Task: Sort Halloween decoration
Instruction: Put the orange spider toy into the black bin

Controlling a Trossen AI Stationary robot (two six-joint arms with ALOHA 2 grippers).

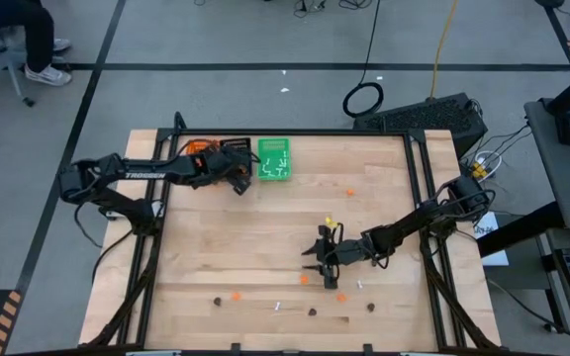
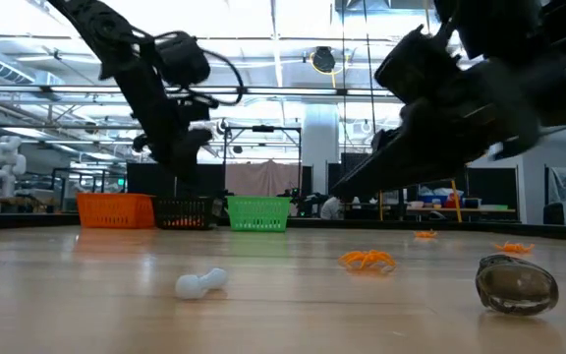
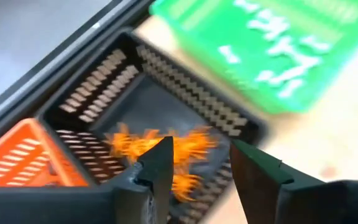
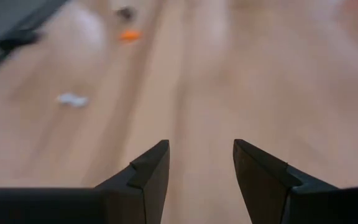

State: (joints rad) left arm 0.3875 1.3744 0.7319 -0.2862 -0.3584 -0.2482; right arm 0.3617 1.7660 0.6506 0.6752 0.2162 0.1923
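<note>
The left gripper (image 3: 199, 168) hangs over the black tray (image 3: 166, 93) at the far left of the table, its two fingers apart with nothing between them. Directly under its fingertips, inside that tray, lies a blurred cluster of orange spiky trinkets (image 3: 166, 152). To one side of the gripper sits the orange tray (image 3: 17, 165), touching the black one; on the other side stands the green tray (image 3: 278, 43), holding thin white sticks (image 3: 272, 37).

The right gripper (image 1: 317, 255) is low over the wooden table (image 1: 265, 237) near its middle, well apart from the trays, fingers spread and empty. Ahead of it, in the right wrist view, a white stick (image 4: 72, 99) and an orange blob (image 4: 129, 35) lie on the bare wood, with a dark blob (image 4: 125, 12) just beyond. From above, an orange trinket (image 1: 304, 279) lies just beside the right gripper's tips, and more are scattered along the near edge: a dark brown blob (image 1: 219, 296), a white stick (image 1: 277, 306), and another dark blob (image 1: 372, 307). The low view shows a white bone-shaped piece (image 2: 200, 283), an orange spidery piece (image 2: 367, 260) and a dark rounded blob (image 2: 516, 285) resting on the table.
</note>
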